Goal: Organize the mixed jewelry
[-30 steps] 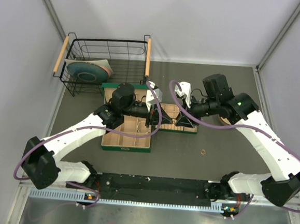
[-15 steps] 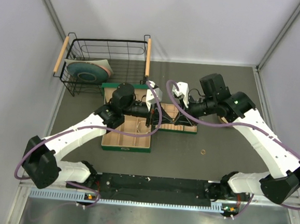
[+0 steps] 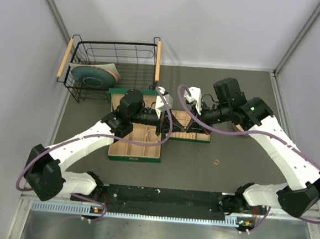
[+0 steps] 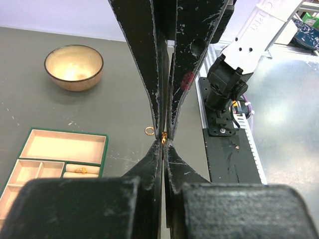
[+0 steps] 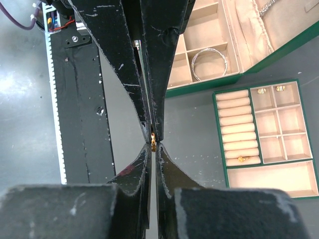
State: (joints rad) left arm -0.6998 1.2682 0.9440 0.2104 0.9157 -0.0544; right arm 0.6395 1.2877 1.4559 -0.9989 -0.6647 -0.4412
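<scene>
My left gripper [image 4: 163,137] is shut on a tiny gold ring [image 4: 163,135], held at the fingertips above the grey table; in the top view it [image 3: 165,124] hovers over the smaller green box. My right gripper [image 5: 153,145] is also shut on a tiny gold ring [image 5: 153,144]; in the top view it [image 3: 194,124] is over the smaller box. Another gold ring [image 4: 148,130] lies loose on the table [image 3: 216,162]. The silver bracelet [image 5: 209,64] lies in a compartment of the larger box. Gold rings [image 5: 242,159] sit in the smaller box.
The larger green box [image 3: 135,157] is left of the smaller green box [image 3: 200,140]. A tan bowl [image 4: 74,67] stands right of them, mostly hidden by my right arm in the top view. A wire basket [image 3: 113,49] with a plate is at the back left.
My right gripper has shifted slightly left over the smaller box, then held still. The left arm has not moved.
</scene>
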